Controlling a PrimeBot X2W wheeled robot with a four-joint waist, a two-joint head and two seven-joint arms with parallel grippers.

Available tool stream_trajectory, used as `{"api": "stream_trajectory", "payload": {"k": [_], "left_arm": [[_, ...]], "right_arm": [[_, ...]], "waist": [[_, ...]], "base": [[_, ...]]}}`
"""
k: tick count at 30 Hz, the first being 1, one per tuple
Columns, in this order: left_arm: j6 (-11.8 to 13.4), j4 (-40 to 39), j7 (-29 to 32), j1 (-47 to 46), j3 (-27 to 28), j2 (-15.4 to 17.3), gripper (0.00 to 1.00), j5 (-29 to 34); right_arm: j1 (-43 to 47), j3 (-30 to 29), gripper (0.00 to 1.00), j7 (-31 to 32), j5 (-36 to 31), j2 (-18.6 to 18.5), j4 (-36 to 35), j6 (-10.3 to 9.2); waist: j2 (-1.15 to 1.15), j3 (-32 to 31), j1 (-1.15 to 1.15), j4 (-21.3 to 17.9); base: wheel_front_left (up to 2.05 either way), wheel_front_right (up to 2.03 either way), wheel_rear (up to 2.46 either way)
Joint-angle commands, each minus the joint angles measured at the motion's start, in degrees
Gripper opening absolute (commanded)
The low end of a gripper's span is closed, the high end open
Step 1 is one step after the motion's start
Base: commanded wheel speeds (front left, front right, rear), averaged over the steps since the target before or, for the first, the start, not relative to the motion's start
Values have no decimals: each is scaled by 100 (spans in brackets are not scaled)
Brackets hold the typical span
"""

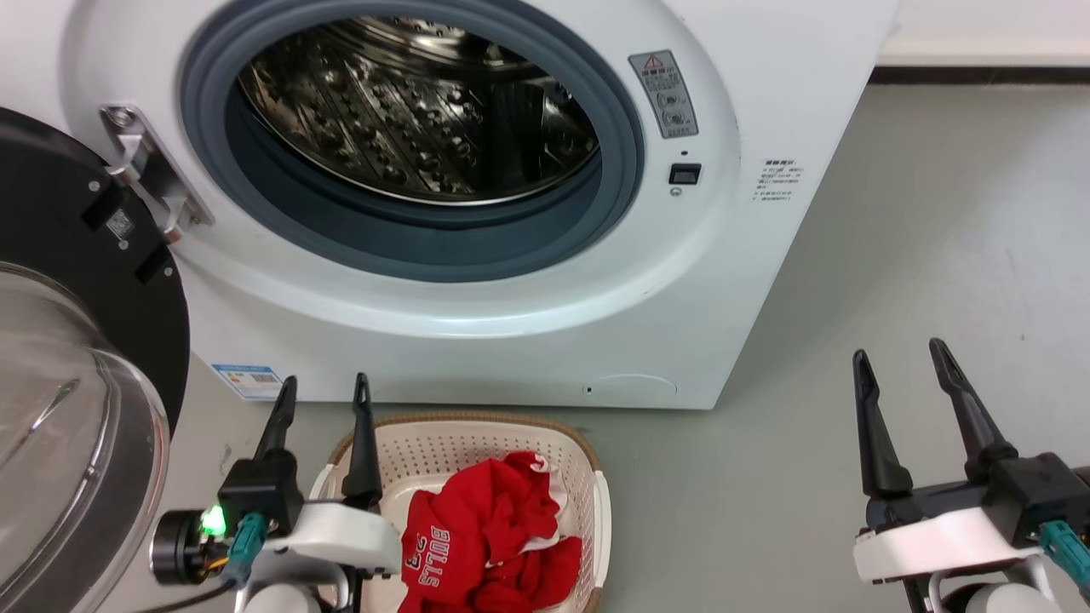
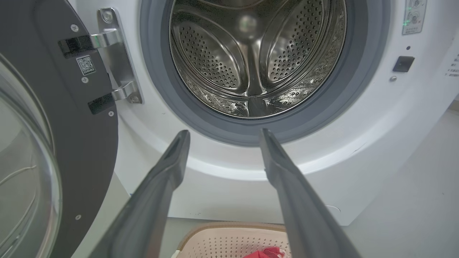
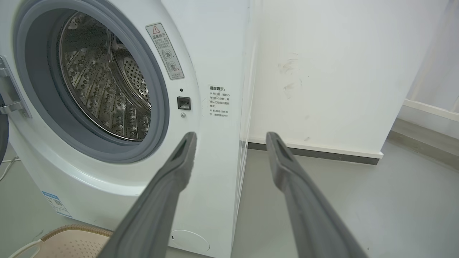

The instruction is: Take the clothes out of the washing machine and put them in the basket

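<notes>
Just right of the left gripper (image 1: pixel 324 381), spread and empty in the head view, the clothes (image 1: pixel 490 528) lay crumpled in the basket (image 1: pixel 443 460): soft, light, probably best pinched at a raised fold. Its wrist view showed the drum (image 2: pixel 215 61) of the washing machine (image 2: pixel 358 143) apparently bare beyond the fingertips. Right wrist view: the right gripper (image 3: pixel 229 134), also parted and empty, aimed at the machine's front corner.

Both arms sat low — the left claw (image 1: pixel 324 390) and right claw (image 1: pixel 901 356) gaped wide, empty, fingers pointing forward.
</notes>
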Motion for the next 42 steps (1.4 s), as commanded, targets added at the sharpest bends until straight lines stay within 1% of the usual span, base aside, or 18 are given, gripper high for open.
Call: {"api": "stream_trajectory", "payload": {"k": [1,2,8,13,25,37,38,42], "left_arm": [[51,-143,-12,173,64,-25,100,105],[70,-348,-12,376,136,-86,100,236],[119,-677,-12,724,225,-132,100,443],[117,-915,-12,1000,274,-162,100,492],[-47,-863,-12,1225,390,-187,100,519],[-32,-810,-12,1252,389,-206,100,524],[-56,-810,2,1212,371,-198,0,501],[-68,-586,45,1240,370,-202,0,416]], "right_arm": [[110,-2,100,-11,24,6,-34,-4],[209,-18,100,-11,71,5,-49,-4],[440,11,100,-11,115,6,-46,-4],[623,43,100,-11,179,5,-57,-4],[893,17,100,-11,307,6,-55,-4],[902,4,100,-11,330,6,-50,-4],[874,8,0,0,304,1,-29,0],[921,26,0,15,379,2,157,0]], "waist": [[-1,-154,1,11],[-1,-308,1,19],[-1,-645,1,22],[-1,-866,1,-4],[-1,-1049,1,-48],[-1,-1062,1,-90],[-1,-1062,1,-90],[-1,-1062,1,-91]], "base": [[0,0,0],[0,0,0],[0,0,0],[0,0,0],[0,0,0],[0,0,0],[0,0,0],[0,0,0]]}}
